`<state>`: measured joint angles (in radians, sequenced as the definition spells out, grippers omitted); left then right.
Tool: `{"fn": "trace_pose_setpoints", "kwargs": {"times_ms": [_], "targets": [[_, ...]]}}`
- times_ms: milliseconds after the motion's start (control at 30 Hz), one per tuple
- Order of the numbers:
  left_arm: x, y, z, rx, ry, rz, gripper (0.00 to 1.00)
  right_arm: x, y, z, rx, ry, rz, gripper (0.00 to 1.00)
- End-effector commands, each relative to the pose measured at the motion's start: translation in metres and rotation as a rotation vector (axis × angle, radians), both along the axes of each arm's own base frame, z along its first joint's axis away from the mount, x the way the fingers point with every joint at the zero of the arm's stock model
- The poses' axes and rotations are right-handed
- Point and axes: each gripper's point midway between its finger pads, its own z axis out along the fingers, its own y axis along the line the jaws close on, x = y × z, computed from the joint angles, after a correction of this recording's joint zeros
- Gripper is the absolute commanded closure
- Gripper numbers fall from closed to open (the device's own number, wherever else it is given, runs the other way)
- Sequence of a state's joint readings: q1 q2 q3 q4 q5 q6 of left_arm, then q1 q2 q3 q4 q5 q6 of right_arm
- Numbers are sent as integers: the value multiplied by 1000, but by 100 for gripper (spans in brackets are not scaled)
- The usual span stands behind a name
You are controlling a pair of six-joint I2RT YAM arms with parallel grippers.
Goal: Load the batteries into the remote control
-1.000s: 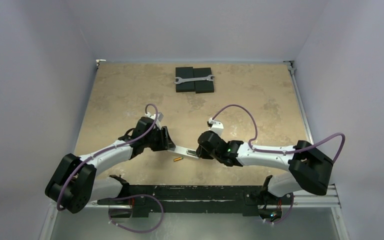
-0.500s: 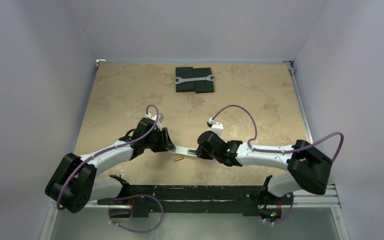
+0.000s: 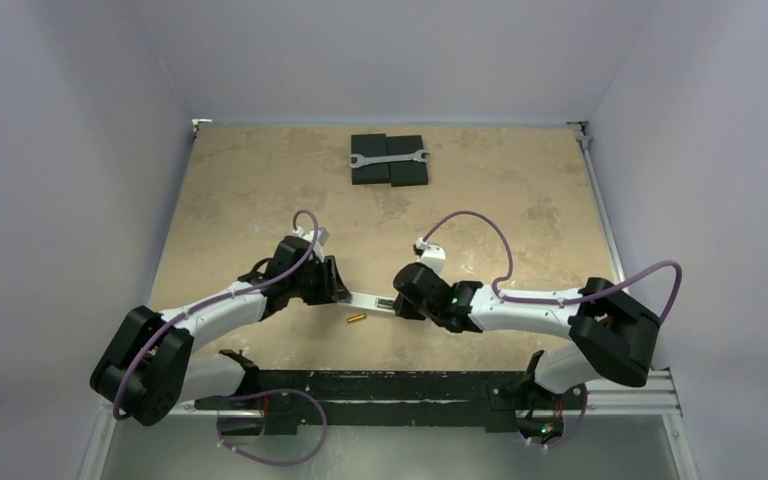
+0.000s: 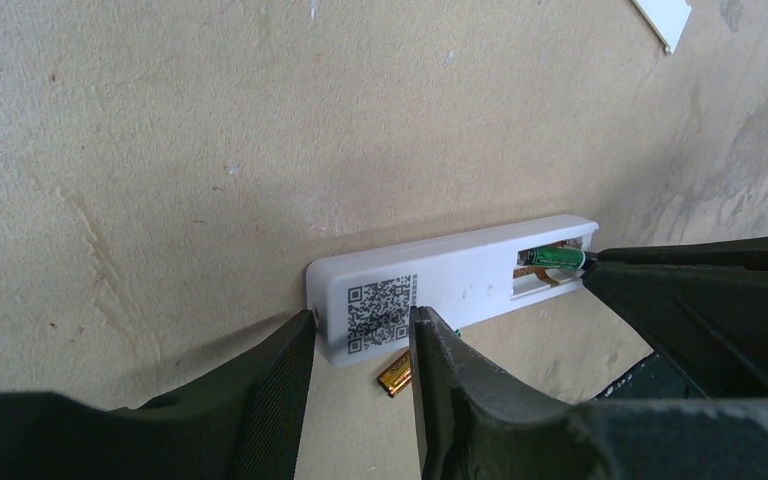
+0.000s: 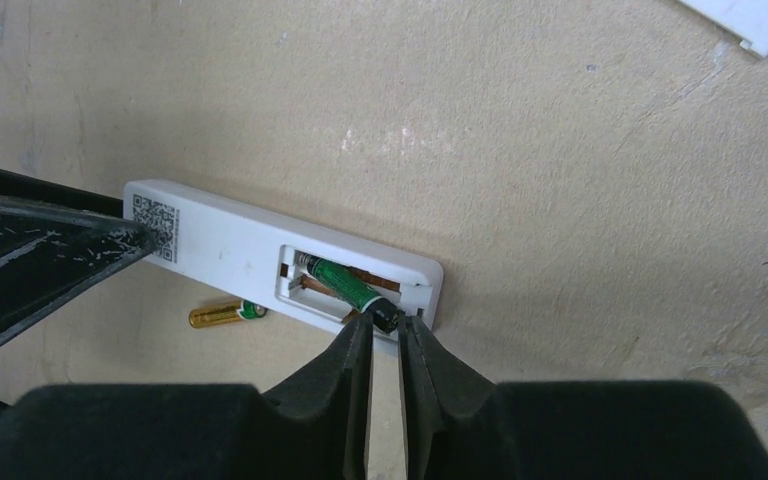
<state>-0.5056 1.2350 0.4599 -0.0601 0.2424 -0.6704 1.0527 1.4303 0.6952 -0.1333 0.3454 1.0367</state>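
Note:
The white remote control (image 4: 460,275) lies back-up on the table, QR label showing and battery bay open. My left gripper (image 4: 360,330) is part open around its label end, one finger on each side. The dark green battery (image 5: 345,285) sits tilted in the bay, its dark end raised at the bay's edge. There my right gripper (image 5: 385,325) pinches that end between narrow fingers. The gold battery (image 5: 222,314) lies loose on the table beside the remote (image 3: 365,300). From above, the two grippers (image 3: 338,290) (image 3: 400,305) face each other across the remote.
A small flat white cover piece (image 5: 750,18) lies on the table beyond the remote. At the back of the table a grey wrench (image 3: 388,158) rests on black blocks (image 3: 405,175). Walls close in the table on three sides.
The right gripper's fingers have drawn closer together on the green battery's end. The right arm's elbow shifted slightly left. The left arm and remote stayed put.

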Motion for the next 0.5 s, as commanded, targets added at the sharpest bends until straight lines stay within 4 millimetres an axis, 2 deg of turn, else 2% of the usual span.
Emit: {"fn": "trace_pose_setpoints", "kwargs": {"times_ms": [0,467], "targets": [[1,-9,6,-35,-25,-26,61,6,9,6,35,-9,-17,78],[0,-9,5,-31,-28,-33,62,10,15,6,20,-13,-8,81]]}}
